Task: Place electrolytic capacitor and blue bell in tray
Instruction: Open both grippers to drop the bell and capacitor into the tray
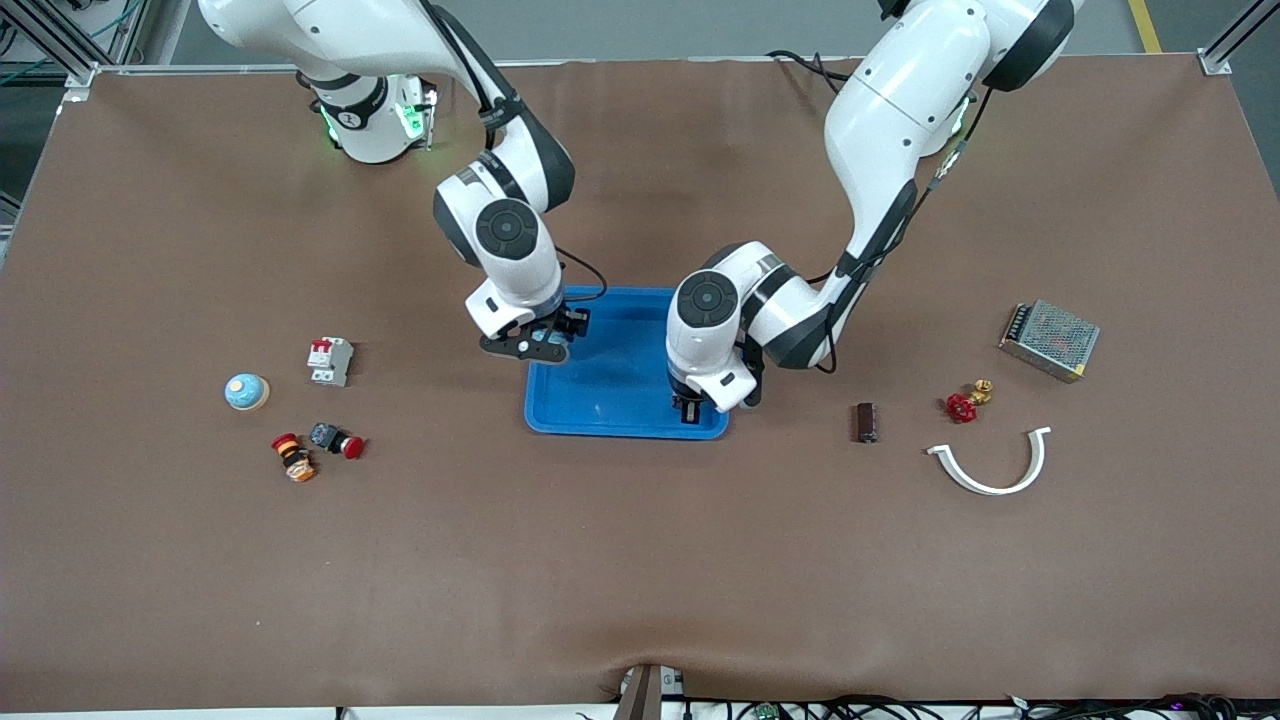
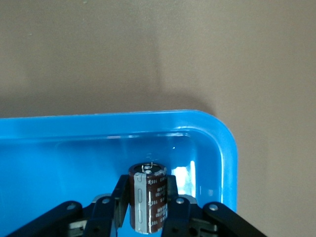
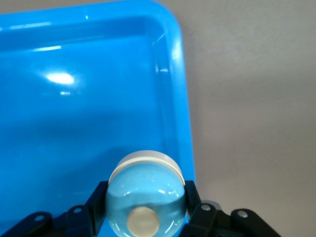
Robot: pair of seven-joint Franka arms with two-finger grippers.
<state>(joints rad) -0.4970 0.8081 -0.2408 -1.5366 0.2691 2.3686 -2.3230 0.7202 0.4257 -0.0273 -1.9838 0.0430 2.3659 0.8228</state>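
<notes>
Grippers poised over the blue tray [image 1: 610, 385]: my left gripper [image 2: 148, 207] pinches a brown capacitor [image 2: 147, 196] at one corner, while my right gripper [image 3: 145, 207] clamps the blue bell [image 3: 145, 195] over the tray's rim.

You won't get readable text here. The capacitor [image 2: 147, 197] between the left claw [image 2: 146, 210] fingers has pale print down its brown sleeve, too small to make out. The right arm's wrist [image 1: 362, 122] carries a dark round button pad, also illegible. Nothing else lettered.
</notes>
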